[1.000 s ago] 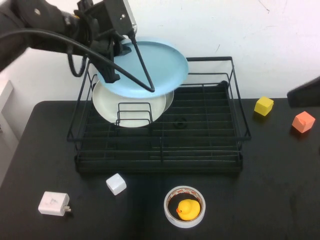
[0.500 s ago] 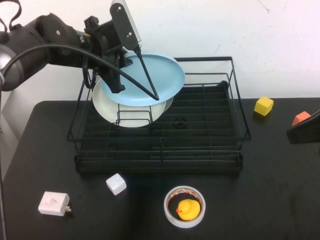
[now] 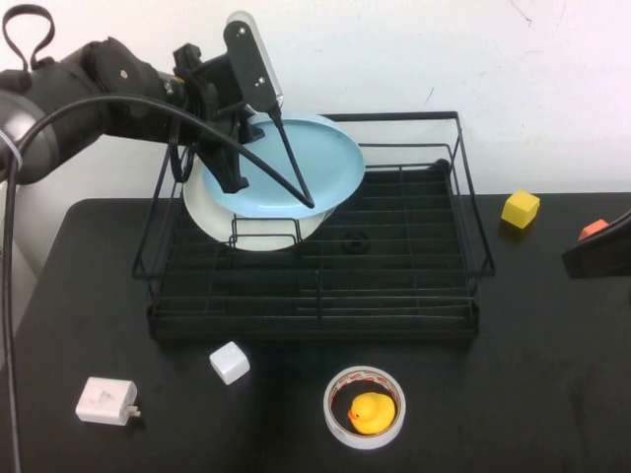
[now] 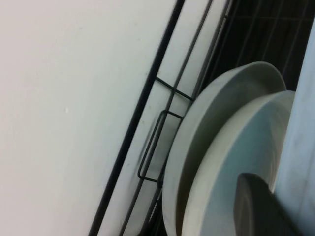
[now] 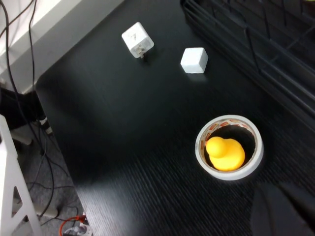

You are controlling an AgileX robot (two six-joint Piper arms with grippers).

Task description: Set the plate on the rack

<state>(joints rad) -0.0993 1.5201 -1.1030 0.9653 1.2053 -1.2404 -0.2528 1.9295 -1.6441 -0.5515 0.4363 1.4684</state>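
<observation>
**Blue plate nears its slot**

Lowered since a second ago, the light-blue plate [image 3: 296, 163] tilts over the cream-white plate [image 3: 222, 219] at the black wire rack's [image 3: 325, 286] back-left corner, clamped in the left pincer [image 3: 279, 169]. Right pincer [image 3: 596, 256], closed, waits at the table's [image 3: 532, 374] right edge. Next judged: seat, then release.

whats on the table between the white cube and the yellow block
In the high view the tape roll with the rubber duck inside sits between the white cube and yellow block, in front of the rack.
</observation>
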